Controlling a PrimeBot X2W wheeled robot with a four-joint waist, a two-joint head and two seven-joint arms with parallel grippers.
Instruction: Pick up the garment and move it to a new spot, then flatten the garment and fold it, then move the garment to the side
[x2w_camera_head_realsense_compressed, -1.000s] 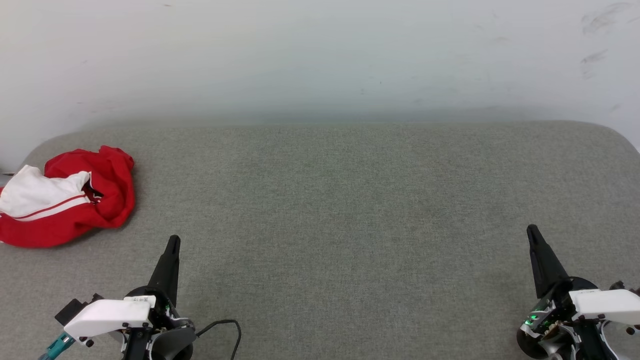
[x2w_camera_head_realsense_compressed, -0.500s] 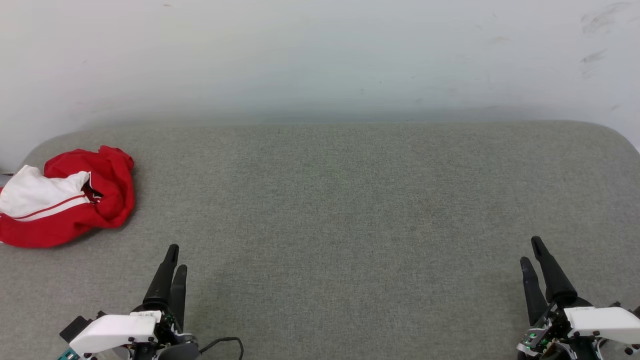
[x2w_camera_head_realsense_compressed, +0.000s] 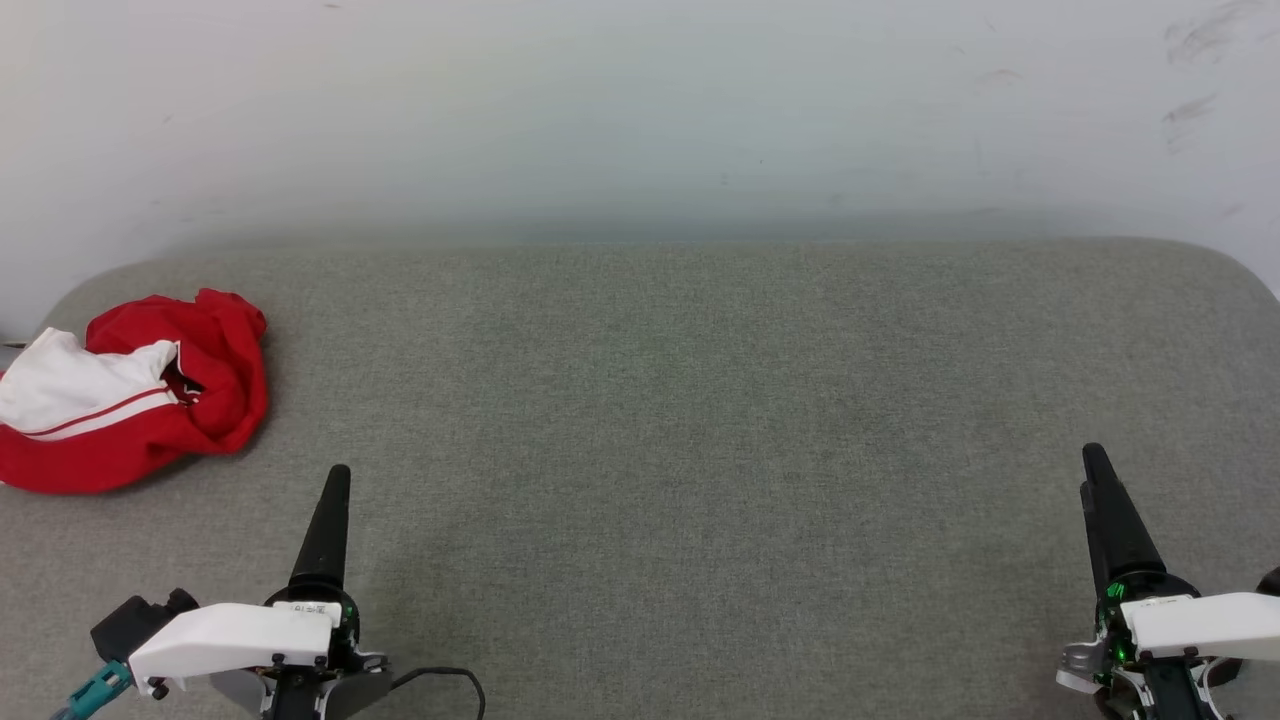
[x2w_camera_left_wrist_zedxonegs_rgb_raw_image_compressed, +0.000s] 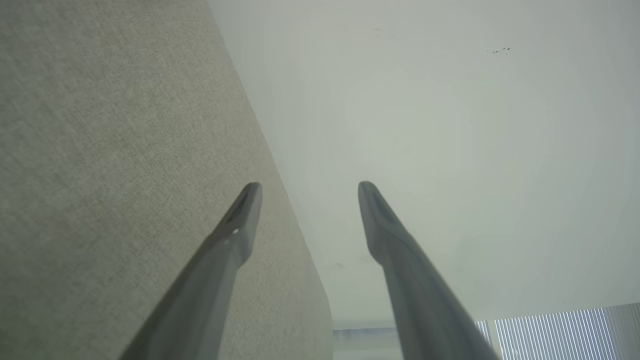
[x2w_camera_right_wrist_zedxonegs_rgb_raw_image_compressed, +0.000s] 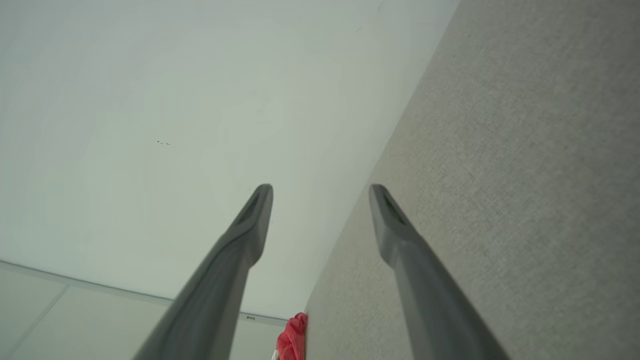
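I see the crumpled red jersey with a white panel and red-and-white striped trim (x2w_camera_head_realsense_compressed: 130, 400) bunched in a heap at the far-left corner of the grey woven fabric-covered surface (x2w_camera_head_realsense_compressed: 660, 400), right against its left edge, with nothing touching it. My left fingers (x2w_camera_head_realsense_compressed: 335, 490) hang over the near edge towards the left corner, well apart from the jersey; the left wrist view shows them spread apart, with nothing between them. My right fingers (x2w_camera_head_realsense_compressed: 1100, 475) hang by the near-right corner, likewise spread and empty in the right wrist view. A pale scuffed wall (x2w_camera_head_realsense_compressed: 640, 100) runs behind the far edge.
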